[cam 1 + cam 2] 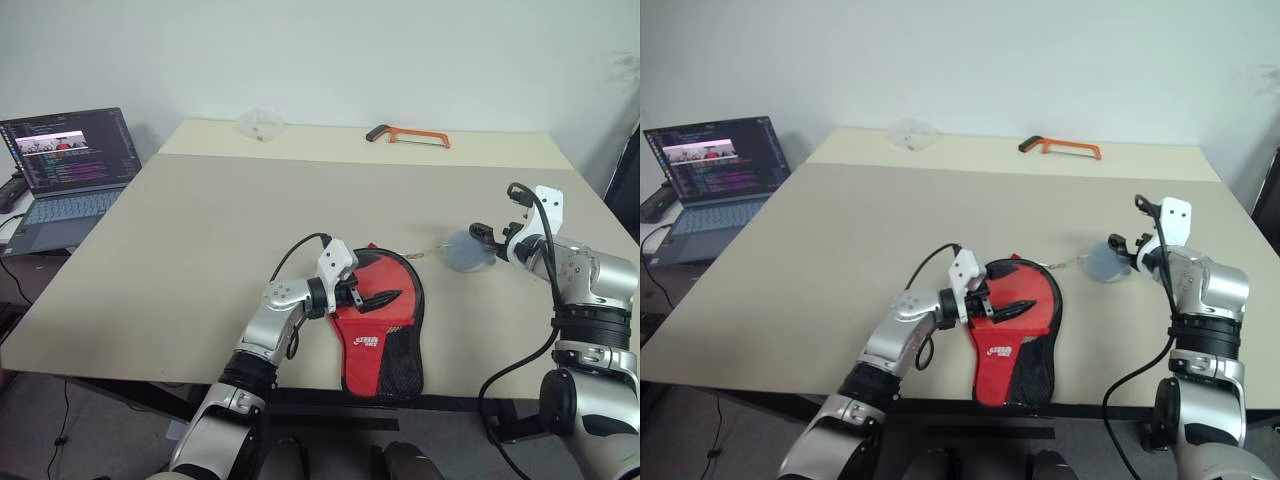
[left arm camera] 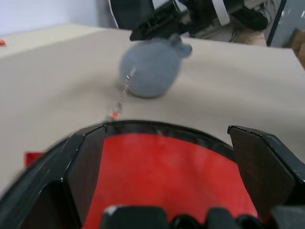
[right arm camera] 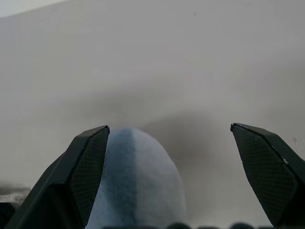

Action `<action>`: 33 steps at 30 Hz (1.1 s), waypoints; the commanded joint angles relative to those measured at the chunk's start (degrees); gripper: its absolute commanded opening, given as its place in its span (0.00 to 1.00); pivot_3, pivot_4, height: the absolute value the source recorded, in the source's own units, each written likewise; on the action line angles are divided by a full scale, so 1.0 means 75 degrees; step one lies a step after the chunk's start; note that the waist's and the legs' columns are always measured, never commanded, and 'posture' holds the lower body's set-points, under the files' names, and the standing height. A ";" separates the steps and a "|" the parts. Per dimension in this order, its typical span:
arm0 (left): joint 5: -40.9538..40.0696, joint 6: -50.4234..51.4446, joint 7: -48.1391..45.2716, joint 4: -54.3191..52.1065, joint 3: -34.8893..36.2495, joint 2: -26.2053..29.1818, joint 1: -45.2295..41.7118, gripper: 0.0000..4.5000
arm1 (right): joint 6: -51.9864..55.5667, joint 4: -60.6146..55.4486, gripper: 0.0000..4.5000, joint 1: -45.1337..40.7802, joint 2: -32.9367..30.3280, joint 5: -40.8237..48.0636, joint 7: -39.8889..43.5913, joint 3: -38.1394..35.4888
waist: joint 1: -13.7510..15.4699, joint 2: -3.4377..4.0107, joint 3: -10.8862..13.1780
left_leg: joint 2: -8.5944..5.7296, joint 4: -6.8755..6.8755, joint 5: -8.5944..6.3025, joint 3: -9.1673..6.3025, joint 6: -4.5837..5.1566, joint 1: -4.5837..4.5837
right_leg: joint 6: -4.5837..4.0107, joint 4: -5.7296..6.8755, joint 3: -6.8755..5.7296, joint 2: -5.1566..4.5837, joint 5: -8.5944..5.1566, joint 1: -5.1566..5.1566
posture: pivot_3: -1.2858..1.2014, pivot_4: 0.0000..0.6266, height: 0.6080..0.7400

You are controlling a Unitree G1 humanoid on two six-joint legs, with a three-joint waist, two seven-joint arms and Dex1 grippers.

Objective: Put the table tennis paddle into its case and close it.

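Your left tool sat wide open right over the case near the tabletop front edge, long axis toward you; right tool, also wide, was at the plush ball, farther off.

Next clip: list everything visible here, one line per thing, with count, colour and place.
case: one, red with white logo and black mesh lower part, near table edge, in front of the robot.
plush ball: one, blue-grey, round, right of the case, joined to it by a thin chain.
hacksaw: one, orange frame, black handle, far side of table.
clear plastic item: one, transparent, far side, left of the hacksaw.
laptop: one, dark, screen lit, left of the table.
table: one, beige.
left pincer: one, black fingers, open, over the case.
right pincer: one, black fingers, open, at the plush ball.
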 commanded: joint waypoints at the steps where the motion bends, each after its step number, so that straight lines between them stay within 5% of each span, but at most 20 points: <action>1: 0.0281 0.0099 0.0458 0.0195 -0.0135 -0.0078 -0.0109 0.99 | -0.0009 0.0233 1.00 -0.0327 0.0121 0.0215 -0.0115 -0.0305 | -0.0016 0.0000 0.0000 | 0.0000 0.0002 0.0000 0.0001 0.0000 0.0001 | 0.0001 0.0000 0.0002 0.0000 0.0000 0.0002 | 0.52 0.24 1.00; 13: 0.1063 -0.0017 0.1225 0.2374 -0.0382 -0.0329 -0.0947 0.99 | 0.0462 0.0139 1.00 -0.0161 0.0636 0.0392 -0.0475 -0.0399 | -0.0022 0.0014 -0.0014 | -0.0003 0.0012 0.0002 -0.0004 0.0001 0.0007 | 0.0020 -0.0001 0.0001 0.0000 0.0000 0.0013 | 0.52 0.24 1.00; 20: 0.0908 0.0410 0.0910 0.2172 -0.0372 -0.0418 -0.0954 0.99 | 0.0653 -0.0149 1.00 0.0126 0.0687 0.0305 -0.0723 -0.0362 | -0.0018 0.0025 -0.0022 | -0.0003 0.0012 0.0002 -0.0005 0.0002 0.0008 | 0.0034 -0.0002 0.0002 0.0000 -0.0007 0.0017 | 0.52 0.24 1.00; 23: 0.0922 0.0470 0.0873 0.2073 -0.0398 -0.0401 -0.0845 1.00 | 0.0714 -0.0304 0.88 0.0266 0.0754 0.0338 -0.0824 -0.0415 | -0.0022 0.0029 -0.0025 | -0.0003 0.0011 0.0002 -0.0004 0.0002 0.0008 | 0.0035 -0.0005 0.0002 0.0000 -0.0009 0.0017 | 0.52 0.24 1.00; 33: 0.0904 0.0826 0.1005 0.1766 -0.0354 -0.0478 -0.0682 1.00 | 0.0804 -0.0699 0.17 0.0101 0.0983 0.0400 -0.1103 -0.0542 | -0.0027 0.0037 -0.0035 | -0.0003 0.0010 0.0001 -0.0006 0.0002 0.0010 | 0.0036 -0.0005 0.0001 0.0000 -0.0010 0.0017 | 0.52 0.24 1.00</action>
